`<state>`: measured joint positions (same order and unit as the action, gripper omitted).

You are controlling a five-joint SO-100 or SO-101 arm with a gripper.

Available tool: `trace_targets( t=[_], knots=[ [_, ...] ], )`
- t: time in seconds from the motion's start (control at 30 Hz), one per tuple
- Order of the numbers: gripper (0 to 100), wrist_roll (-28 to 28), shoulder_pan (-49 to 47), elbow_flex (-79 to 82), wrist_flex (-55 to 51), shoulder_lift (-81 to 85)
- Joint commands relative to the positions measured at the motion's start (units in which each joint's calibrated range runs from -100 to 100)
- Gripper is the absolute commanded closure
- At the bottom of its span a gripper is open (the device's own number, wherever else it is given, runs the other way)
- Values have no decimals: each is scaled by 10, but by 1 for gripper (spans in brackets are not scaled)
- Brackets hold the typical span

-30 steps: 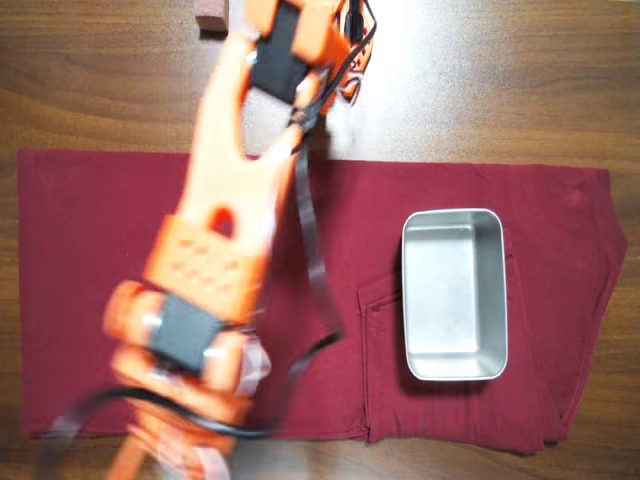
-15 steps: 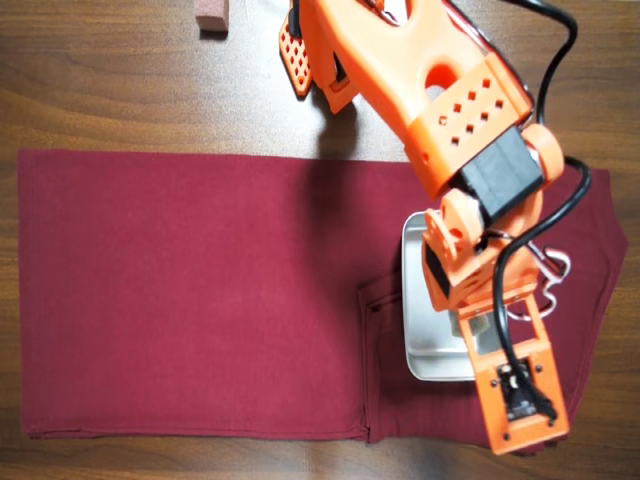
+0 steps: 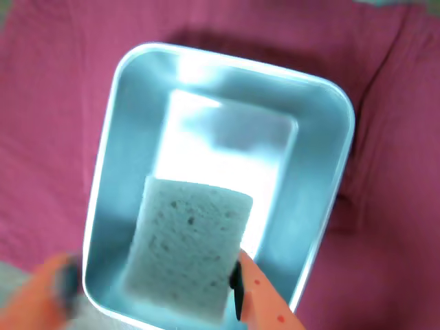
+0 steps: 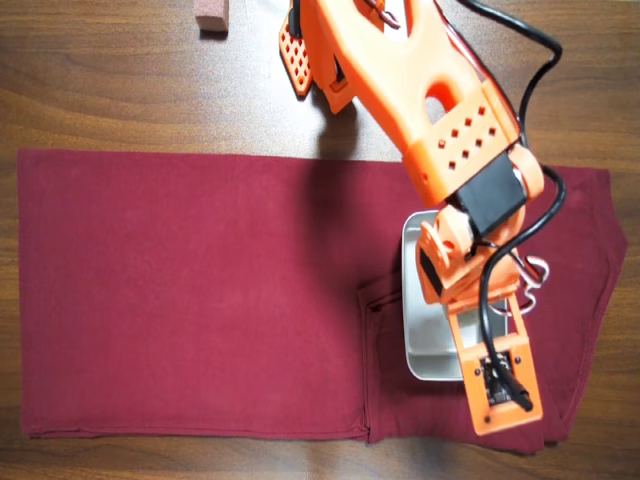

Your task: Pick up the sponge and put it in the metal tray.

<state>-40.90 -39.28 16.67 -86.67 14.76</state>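
Here the sponge sits between the fingers, over the metal tray.

You've got 1 sponge, 1 metal tray, 1 maroon cloth, 1 pinkish-brown block, 1 orange arm w/ 1 tool.
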Motion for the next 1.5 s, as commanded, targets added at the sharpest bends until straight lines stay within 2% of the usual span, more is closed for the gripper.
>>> trace_targets(
  t=[0.0,0.07,0.27,0.53,0.67,0.7,0.73,0.77,0.87,0.97,1.0,1.07,1.1,1.13,1.27,1.33,1.4,1.47],
  knots=[
    [66,6,0,-3,34,1],
    [62,8,2,-5,34,1],
    [60,3,21,-8,30,-6],
    [45,8,18,-4,43,-8],
    [46,10,27,-4,43,3],
    [47,10,30,-4,39,5],
    [69,16,32,-4,40,7],
    [100,23,32,-4,44,11],
    [100,-17,36,-3,21,23],
    [100,-28,75,7,36,83],
    [100,-30,106,39,86,130],
    [100,-33,185,192,307,271],
    [100,-45,221,260,380,331],
    [100,-53,257,304,408,377],
    [100,-87,344,521,460,551],
    [100,-89,363,613,437,630],
    [100,-74,348,610,380,648],
    [100,-75,347,615,381,648]
  ],
)
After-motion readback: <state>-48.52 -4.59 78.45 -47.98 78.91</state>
